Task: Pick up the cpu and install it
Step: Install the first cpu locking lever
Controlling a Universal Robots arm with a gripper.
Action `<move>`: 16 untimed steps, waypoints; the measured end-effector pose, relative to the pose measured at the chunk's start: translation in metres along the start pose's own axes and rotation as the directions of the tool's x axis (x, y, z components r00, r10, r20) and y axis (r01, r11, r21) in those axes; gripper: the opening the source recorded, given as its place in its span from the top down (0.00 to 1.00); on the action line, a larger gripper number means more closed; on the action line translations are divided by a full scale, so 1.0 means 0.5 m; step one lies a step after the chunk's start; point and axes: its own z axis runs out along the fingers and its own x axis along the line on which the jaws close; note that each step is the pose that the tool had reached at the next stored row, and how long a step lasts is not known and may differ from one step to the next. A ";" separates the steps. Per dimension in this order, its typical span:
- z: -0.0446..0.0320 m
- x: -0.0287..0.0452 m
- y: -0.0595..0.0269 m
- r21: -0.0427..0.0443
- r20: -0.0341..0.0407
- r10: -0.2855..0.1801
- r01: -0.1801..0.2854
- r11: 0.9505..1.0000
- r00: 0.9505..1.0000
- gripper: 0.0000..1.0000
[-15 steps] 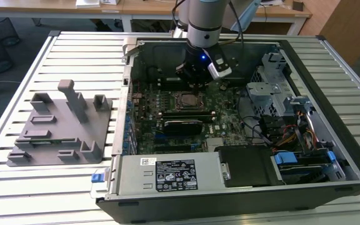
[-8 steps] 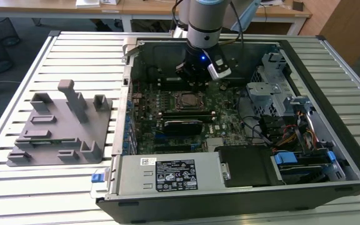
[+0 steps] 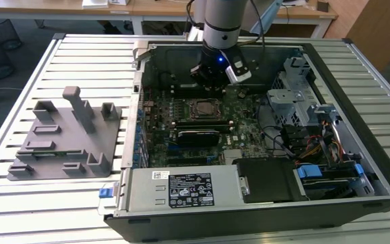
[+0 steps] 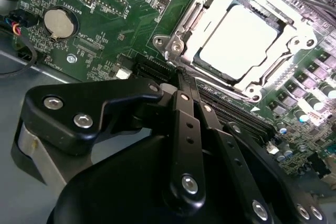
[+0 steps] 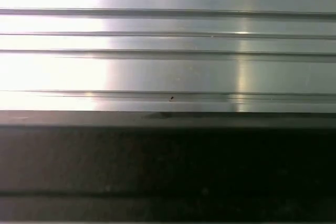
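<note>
We see the cpu lying flat inside the dark socket with its metal frame, in the upper right of the second wrist view; its pale silvery top plate faces up and the frame surrounds it on all sides. In the exterior view the same socket sits near the middle of the frame, on the green motherboard inside the open computer case.

The pincer hangs just beside the socket, its black fingers drawn narrow, tips together with nothing between them, close to the frame's near corner. We cannot tell whether the tips touch the board. In the exterior view the pincer is above the socket, just toward the top of the frame from it, under the grey arm that comes down from the upper middle.

A round coin battery sits on the motherboard in the upper left of the second wrist view.

On the slatted metal counter, in the left part of the exterior view, stands the grey plastic holder block with upright posts, well apart from the pincer and outside the case.

In the first wrist view we see bright ribbed metal slats across the upper half and a dark edge across the lower half.
</note>
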 end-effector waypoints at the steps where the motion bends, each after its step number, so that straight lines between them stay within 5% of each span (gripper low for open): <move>1: 0.000 0.000 -0.002 0.000 0.000 0.000 0.000 1.000 1.000 0.88; 16: -0.001 0.000 -0.016 0.000 0.000 0.000 0.000 1.000 1.000 0.88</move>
